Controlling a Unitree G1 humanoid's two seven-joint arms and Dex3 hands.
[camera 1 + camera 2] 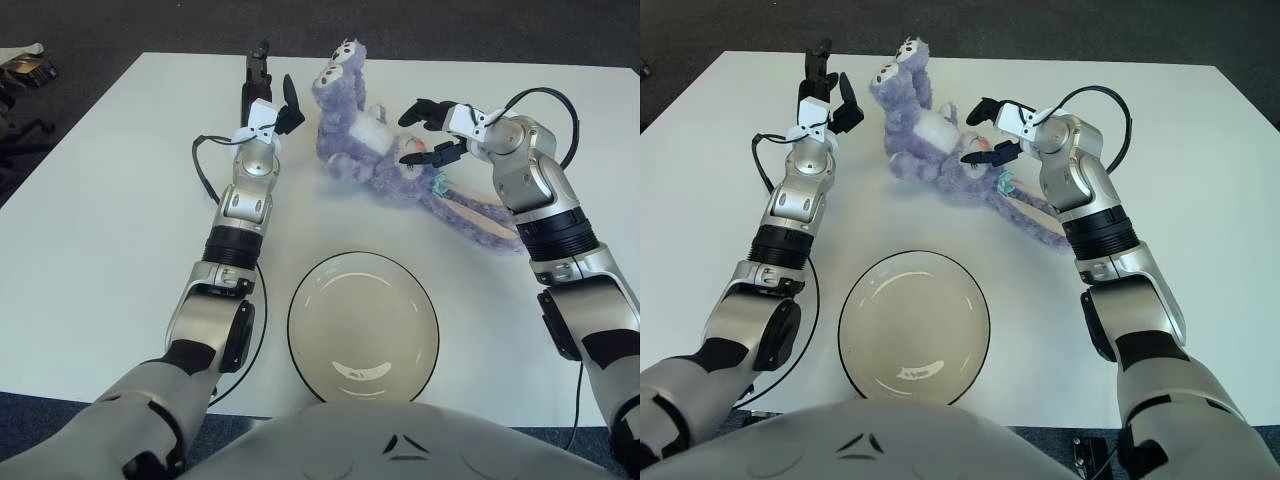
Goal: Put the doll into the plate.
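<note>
White table (pixel 100 230), dark floor around it. Round cream plate (pixel 363 327) with dark rim near the table's front edge, nothing in it. Purple plush bunny doll (pixel 365 140) lying on the table beyond the plate, feet toward the far edge, white belly up, long pink-lined ears trailing out to the right; well apart from the plate. Right hand (pixel 430 130) at the doll's head end, fingers spread, the lower one over the face, the upper one beyond the head, lower fingertip touching or just short of the fur, not closed on it. Left hand (pixel 268 95) just left of the doll's legs, fingers extended and apart, gripping nothing, small gap to the plush. Black cable looping off each forearm. Dark objects on the floor at far left, too small to identify.
</note>
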